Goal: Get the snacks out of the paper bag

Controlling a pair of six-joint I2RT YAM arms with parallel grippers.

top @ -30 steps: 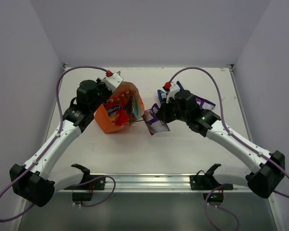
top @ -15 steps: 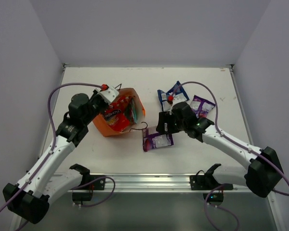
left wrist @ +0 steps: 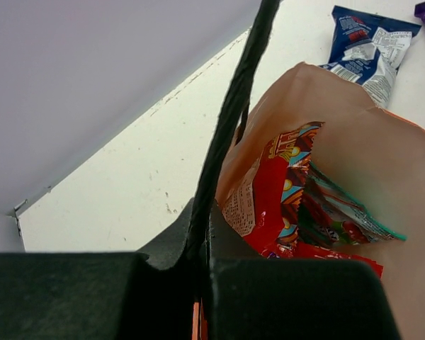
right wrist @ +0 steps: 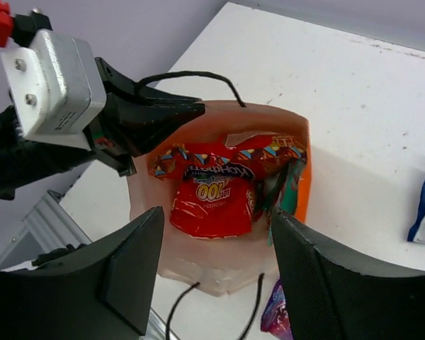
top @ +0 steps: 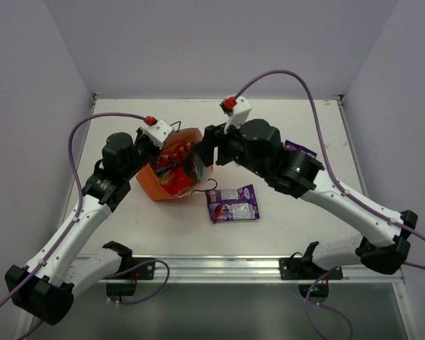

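The orange paper bag point(top: 150, 181) lies tipped on the table with its mouth open toward the camera. My left gripper point(top: 158, 142) is shut on the bag's rim and thin dark handle point(left wrist: 230, 120). Inside lie a red snack packet point(right wrist: 212, 202) and a teal one point(right wrist: 292, 183). My right gripper point(right wrist: 216, 265) hovers open just above the bag's mouth, holding nothing. A purple packet point(top: 232, 204) lies flat on the table in front of the bag. A blue-white packet point(left wrist: 368, 42) lies to the right of the bag.
Another purple packet point(top: 302, 150) shows at the back right, partly under my right arm. The bag's second loop handle point(top: 205, 187) sticks out from its rim. Walls close the table in at the left, back and right.
My right gripper opened and dropped the purple packet on the table, then swung up and left to above the bag's mouth. The left gripper has kept its hold on the bag.
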